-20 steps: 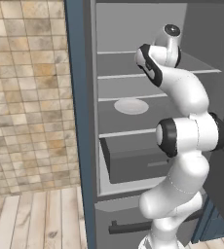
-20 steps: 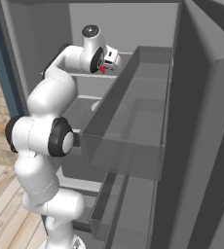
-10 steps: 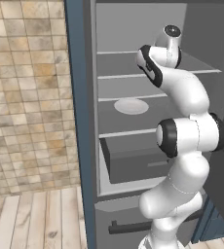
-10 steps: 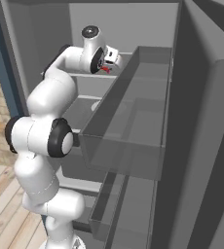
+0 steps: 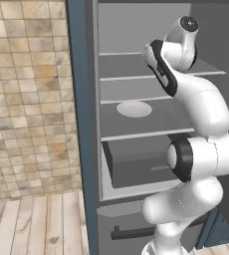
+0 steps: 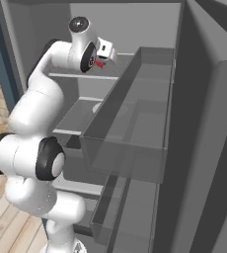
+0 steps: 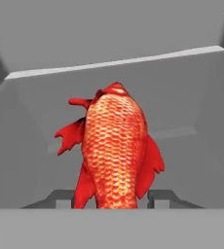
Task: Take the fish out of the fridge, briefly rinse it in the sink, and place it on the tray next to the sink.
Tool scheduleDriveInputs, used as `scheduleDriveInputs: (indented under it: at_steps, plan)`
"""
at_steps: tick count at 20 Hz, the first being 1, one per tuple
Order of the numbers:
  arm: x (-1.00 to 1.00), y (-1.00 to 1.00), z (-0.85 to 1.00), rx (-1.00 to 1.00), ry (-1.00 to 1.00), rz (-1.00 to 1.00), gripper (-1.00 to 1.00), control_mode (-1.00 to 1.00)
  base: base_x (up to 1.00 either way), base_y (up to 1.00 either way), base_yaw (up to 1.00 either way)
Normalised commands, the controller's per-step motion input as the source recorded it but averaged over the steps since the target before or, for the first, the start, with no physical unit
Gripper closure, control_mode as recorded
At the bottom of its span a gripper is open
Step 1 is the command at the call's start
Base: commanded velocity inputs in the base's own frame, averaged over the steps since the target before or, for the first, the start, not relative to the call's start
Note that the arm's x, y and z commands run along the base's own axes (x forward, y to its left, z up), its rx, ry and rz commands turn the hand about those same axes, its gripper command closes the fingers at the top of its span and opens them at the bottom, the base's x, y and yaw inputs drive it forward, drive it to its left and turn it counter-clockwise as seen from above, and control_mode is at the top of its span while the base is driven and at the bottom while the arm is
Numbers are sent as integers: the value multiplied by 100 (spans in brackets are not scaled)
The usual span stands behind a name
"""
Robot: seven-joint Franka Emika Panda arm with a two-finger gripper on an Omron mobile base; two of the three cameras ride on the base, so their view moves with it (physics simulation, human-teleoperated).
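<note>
Inside the open fridge (image 5: 136, 129), on an upper level among the pale grey shelves, a small fish (image 7: 115, 155) is held by the gripper (image 7: 113, 197) of the white arm. In the hand view the fish is seen close up: its body is covered in orange-red scales that fade to a paler orange along the middle, with deeper red fins spread out on both sides and a red tip at the far end. The near end of the fish is pinched between the two dark finger tips (image 7: 162, 197), which are closed against its sides, so the fish is gripped rather than merely touched. Behind it, the grey inner walls of the fridge and a pale shelf edge are seen. In the right base view only a small patch of red is visible at the gripper, just beside the white hand, above a shelf and next to the clear door bins (image 6: 135, 123). In the left base view a blue-grey door edge (image 5: 79, 124) is seen along the fridge's left side, a pale round plate (image 5: 134, 108) is lying on a middle shelf, and a dark grey drawer (image 5: 136, 167) is set below it.
</note>
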Motion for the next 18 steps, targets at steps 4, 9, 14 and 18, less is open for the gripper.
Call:
scheduleDriveInputs:
  at_steps: [4, 9, 14, 18]
  plan:
    - [-100, 33, 2, 0, -25, 0, 100, -100, 0, 0, 0]
    - [-100, 37, -8, 0, -10, -5, 100, -100, 0, 0, 0]
    - [-100, 21, -35, 0, 1, -11, 100, -100, 0, 0, 0]
    - [-100, 4, -23, 4, 13, -13, 100, -100, 0, 0, 0]
